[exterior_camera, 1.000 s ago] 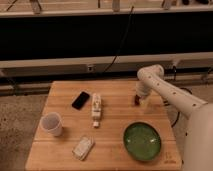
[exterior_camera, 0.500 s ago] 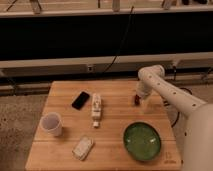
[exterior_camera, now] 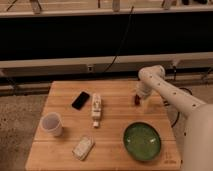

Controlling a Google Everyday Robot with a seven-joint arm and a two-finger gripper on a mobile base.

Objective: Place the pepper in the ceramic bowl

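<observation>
Wooden planking forms the table (exterior_camera: 112,90), which is set on a speckled floor. Nearest the camera, at the right front, the ceramic bowl (exterior_camera: 142,141) is seen upright, wide and shallow, with only its own glossy green inner surface shown. At the left front a small pale packet (exterior_camera: 83,147) is laid flat. Just behind it, near the left edge, a whitish translucent cup (exterior_camera: 51,124) is stood upright with its mouth upward; what it holds cannot be told. Farther back, near the middle, a white elongated object (exterior_camera: 96,107) is laid lengthwise, and a black phone (exterior_camera: 80,100) is placed just beside it on the left. On the right, well apart from the bowl and behind it, the pepper (exterior_camera: 136,99) is seen as a small dark red shape low over the table. The gripper (exterior_camera: 141,100) is lowered right at it from the white arm (exterior_camera: 170,92). Whether the gripper is closed on the pepper cannot be told. Behind the table, a dark wall with pale rails is seen.
</observation>
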